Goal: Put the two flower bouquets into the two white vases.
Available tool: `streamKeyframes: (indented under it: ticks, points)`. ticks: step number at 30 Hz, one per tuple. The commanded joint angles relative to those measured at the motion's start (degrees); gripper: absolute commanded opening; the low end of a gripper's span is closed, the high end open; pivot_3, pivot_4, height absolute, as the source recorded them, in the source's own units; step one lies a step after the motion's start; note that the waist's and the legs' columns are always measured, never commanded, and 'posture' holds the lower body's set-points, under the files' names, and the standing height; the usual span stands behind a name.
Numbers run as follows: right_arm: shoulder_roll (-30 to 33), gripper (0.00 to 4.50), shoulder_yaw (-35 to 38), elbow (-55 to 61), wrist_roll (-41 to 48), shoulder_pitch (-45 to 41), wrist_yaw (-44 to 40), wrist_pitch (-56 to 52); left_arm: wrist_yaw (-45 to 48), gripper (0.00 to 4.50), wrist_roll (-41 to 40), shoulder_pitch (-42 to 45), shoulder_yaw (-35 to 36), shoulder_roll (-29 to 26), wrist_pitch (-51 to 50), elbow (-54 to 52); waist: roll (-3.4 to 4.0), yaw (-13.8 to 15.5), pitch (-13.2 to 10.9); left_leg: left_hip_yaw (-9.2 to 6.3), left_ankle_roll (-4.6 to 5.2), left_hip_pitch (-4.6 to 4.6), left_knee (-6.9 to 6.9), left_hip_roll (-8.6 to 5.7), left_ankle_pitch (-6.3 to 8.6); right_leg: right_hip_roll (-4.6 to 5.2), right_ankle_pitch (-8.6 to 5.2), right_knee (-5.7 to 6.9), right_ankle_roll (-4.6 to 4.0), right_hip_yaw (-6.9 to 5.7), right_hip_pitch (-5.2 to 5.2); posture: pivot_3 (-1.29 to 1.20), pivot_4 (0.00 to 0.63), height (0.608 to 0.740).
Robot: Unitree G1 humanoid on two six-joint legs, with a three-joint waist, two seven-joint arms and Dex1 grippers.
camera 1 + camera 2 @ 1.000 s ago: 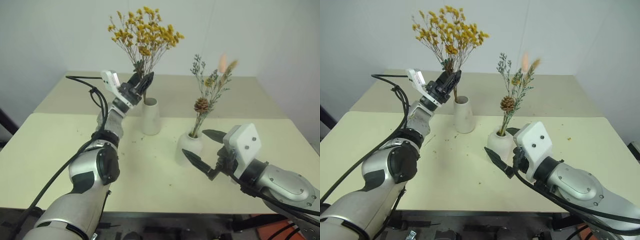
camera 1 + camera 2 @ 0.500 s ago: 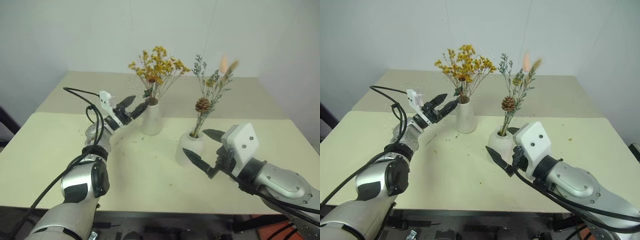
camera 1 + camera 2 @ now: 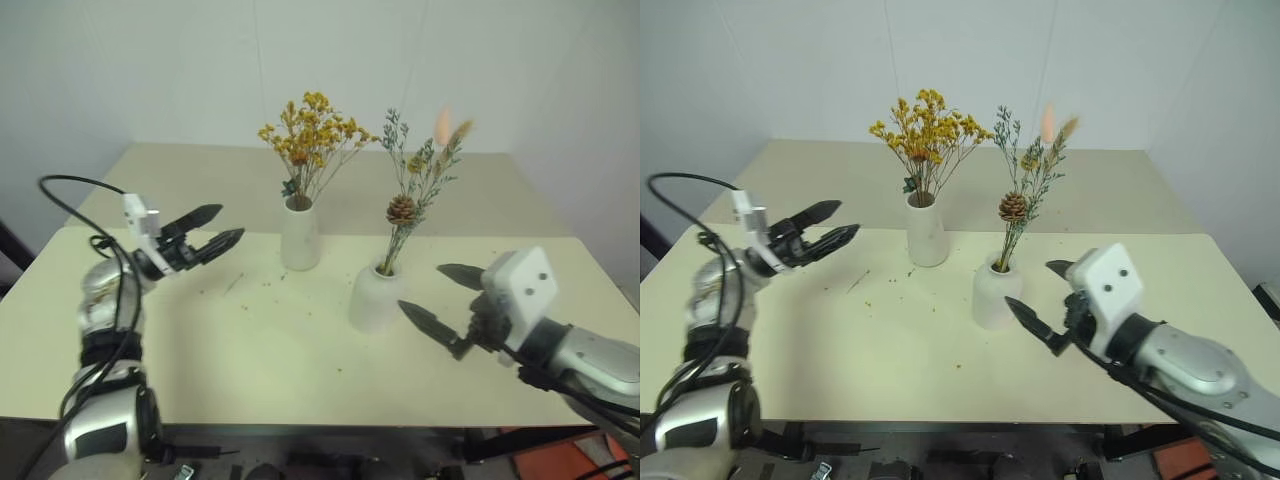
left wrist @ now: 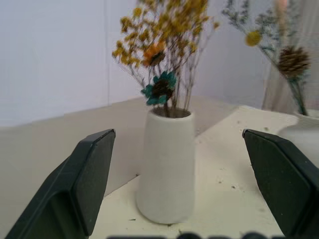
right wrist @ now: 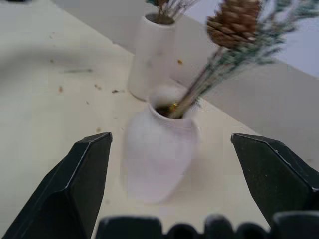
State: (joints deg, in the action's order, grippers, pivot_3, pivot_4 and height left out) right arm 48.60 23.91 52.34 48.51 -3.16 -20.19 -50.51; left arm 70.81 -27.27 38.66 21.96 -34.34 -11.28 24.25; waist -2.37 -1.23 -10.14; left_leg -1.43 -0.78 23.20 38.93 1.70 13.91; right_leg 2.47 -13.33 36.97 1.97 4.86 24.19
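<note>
The bushy yellow-orange bouquet (image 3: 313,135) stands upright in the tall white vase (image 3: 299,236) at mid-table. The sparser bouquet with the brown cone (image 3: 403,209) stands in the squat white vase (image 3: 375,296) just right of it. My left gripper (image 3: 208,230) hangs open and empty well to the left of the tall vase (image 4: 166,167), pointing at it. My right gripper (image 3: 445,297) is open and empty just right of the squat vase (image 5: 158,155), apart from it.
Small dried crumbs and a loose stem bit (image 3: 232,284) lie scattered on the cream table (image 3: 270,350) around the vases. A second table (image 3: 200,180) stands behind, against the white wall.
My left gripper let go of the yellow bouquet, which dropped into the tall vase, then drew back to the left. My right gripper slid right, away from the squat vase.
</note>
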Motion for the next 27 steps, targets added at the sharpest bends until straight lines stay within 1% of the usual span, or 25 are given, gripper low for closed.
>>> streamKeyframes:
  ticks: [1,4,6,8,11,13,17,21,27]
  points:
    - [2.19,4.50,8.18,-2.07,0.59,2.42,-8.17,4.66,-4.45,4.48,-7.03,-4.41,3.12,-3.43,-9.25,-15.88,0.00,0.12,0.00,0.01,0.00,-0.07,0.01,0.01,0.00,0.00,0.00,0.01,0.00,0.00,-0.06,0.00,0.150,0.740]
    - [4.98,4.50,12.16,-7.08,-1.28,4.86,-15.62,6.98,-3.64,4.48,-11.98,-12.50,5.18,-8.08,-15.42,-27.79,0.02,0.08,0.01,0.05,0.00,-0.29,0.00,0.04,0.00,-0.02,-0.03,0.04,0.01,0.01,-0.22,0.00,0.150,0.740]
    - [6.85,4.50,13.17,-10.72,-3.72,6.25,-19.73,9.20,-3.99,4.48,-14.54,-17.75,7.14,-10.56,-17.99,-33.91,0.02,0.00,0.02,0.12,-0.01,-0.38,-0.03,0.04,0.00,-0.03,-0.05,0.04,-0.02,0.08,-0.26,0.00,0.150,0.740]
    - [8.16,4.50,13.39,-14.47,-5.36,6.87,-23.54,11.32,-5.40,4.48,-16.81,-21.91,9.68,-12.18,-20.01,-38.23,0.02,-0.11,0.02,0.18,-0.01,-0.39,-0.03,0.06,0.00,-0.03,-0.06,0.04,-0.03,0.11,-0.23,0.00,0.150,0.740]
    - [8.83,4.50,12.67,-18.65,-8.32,7.28,-27.80,15.22,-7.71,4.48,-20.19,-25.26,13.13,-13.87,-22.59,-42.45,0.02,0.03,0.02,0.20,-0.01,-0.43,-0.04,0.10,0.00,-0.09,-0.18,0.06,0.07,0.11,-0.23,0.00,0.150,0.740]
    - [8.76,4.50,11.70,-21.12,-11.09,7.26,-30.51,19.39,-8.73,4.48,-21.44,-27.12,15.00,-15.21,-23.83,-44.62,0.03,0.05,0.02,0.20,-0.01,-0.43,-0.03,0.10,0.00,-0.11,-0.26,0.08,0.18,0.12,-0.21,0.00,0.150,0.740]
    - [8.73,4.50,10.38,-25.58,-13.98,6.44,-34.35,24.25,-9.89,4.48,-23.14,-29.08,16.94,-17.04,-24.77,-46.23,0.03,0.16,0.02,0.26,-0.01,-0.45,-0.04,0.09,0.00,-0.11,-0.30,0.07,0.24,0.17,-0.22,0.00,0.150,0.740]
    - [8.62,4.50,9.60,-27.24,-13.42,6.46,-36.58,23.57,-10.30,4.48,-22.52,-29.65,16.62,-17.74,-22.94,-46.67,0.03,0.13,0.02,0.27,-0.01,-0.45,-0.05,0.10,0.00,-0.11,-0.30,0.07,0.22,0.18,-0.22,0.00,0.150,0.740]
    - [7.32,4.50,8.78,-26.33,-14.50,6.67,-35.78,24.24,-10.53,4.48,-22.33,-29.87,15.76,-17.33,-21.21,-46.84,0.03,0.15,0.02,0.30,-0.01,-0.45,-0.06,0.10,0.01,-0.11,-0.30,0.07,0.19,0.20,-0.20,0.00,0.150,0.740]
